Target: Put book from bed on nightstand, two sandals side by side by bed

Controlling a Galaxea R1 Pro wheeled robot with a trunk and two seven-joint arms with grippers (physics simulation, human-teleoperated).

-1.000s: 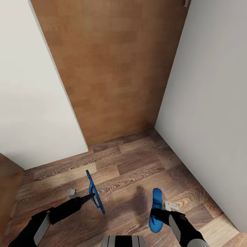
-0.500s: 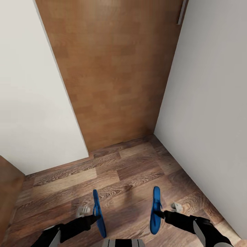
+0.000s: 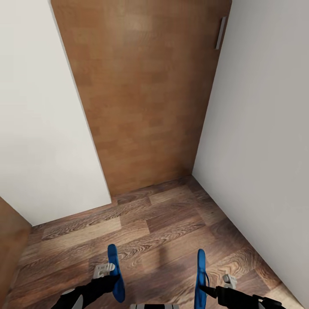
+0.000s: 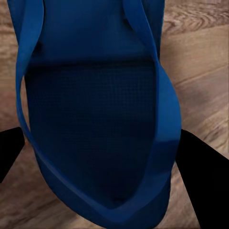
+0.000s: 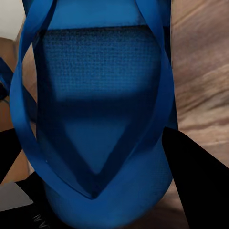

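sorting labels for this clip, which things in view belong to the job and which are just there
Part of the job:
- bright blue flip-flop sandal held in the left pincer
- second bright blue flip-flop sandal held in the right pincer

Just there:
- brown wooden door
- white walls
- wood-plank floor

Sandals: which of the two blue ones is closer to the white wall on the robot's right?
The sandal held by the right end effector; the other sandal is in the left end effector.

A brown wooden door (image 3: 146, 94) with a grey handle (image 3: 220, 33) stands closed.
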